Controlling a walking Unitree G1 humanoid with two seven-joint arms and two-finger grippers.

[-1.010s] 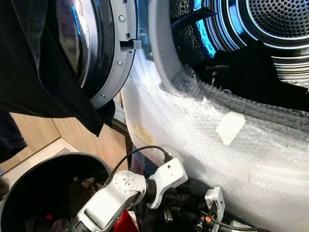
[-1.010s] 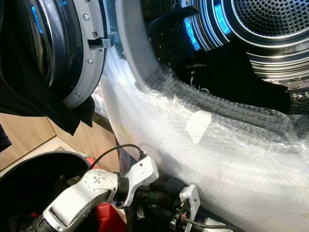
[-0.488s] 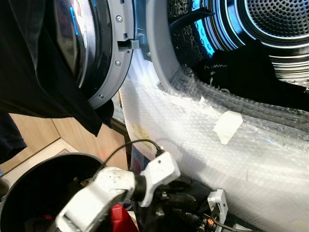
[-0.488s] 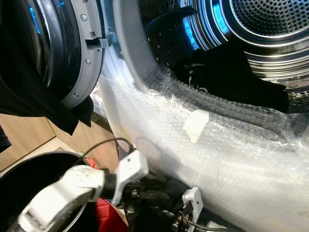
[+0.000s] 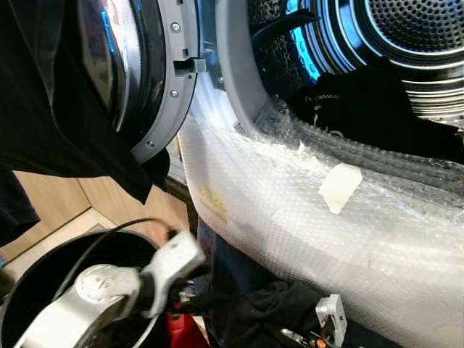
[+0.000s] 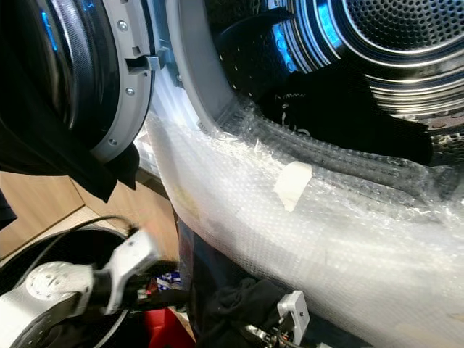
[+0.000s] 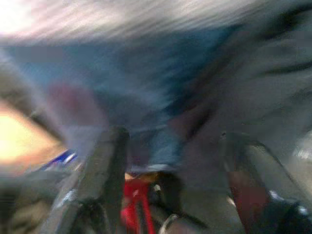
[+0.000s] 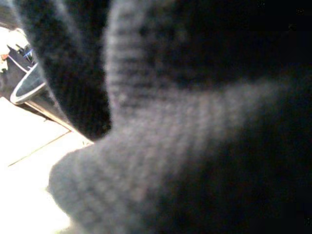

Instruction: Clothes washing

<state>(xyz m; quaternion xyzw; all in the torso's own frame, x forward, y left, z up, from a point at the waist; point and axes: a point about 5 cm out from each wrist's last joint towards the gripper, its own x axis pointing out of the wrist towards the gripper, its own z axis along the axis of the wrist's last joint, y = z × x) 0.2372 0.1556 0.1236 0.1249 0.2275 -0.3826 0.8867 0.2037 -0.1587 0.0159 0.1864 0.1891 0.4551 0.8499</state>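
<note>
Bubble wrap (image 5: pixel 304 210) drapes across the centre and right of the frame. A pale tape patch (image 5: pixel 339 187) sits on it. Wood-toned panels show at lower left.

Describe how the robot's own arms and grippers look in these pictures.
The left arm is silver-grey metal with a round joint disc bearing small screw marks, then a black collar and a white angular wrist housing. A thin black cable loops into that housing. In the blurred left wrist view, the left gripper shows two long dark fingers. Low on the right, a small silver bracket with holes is visible.
</note>
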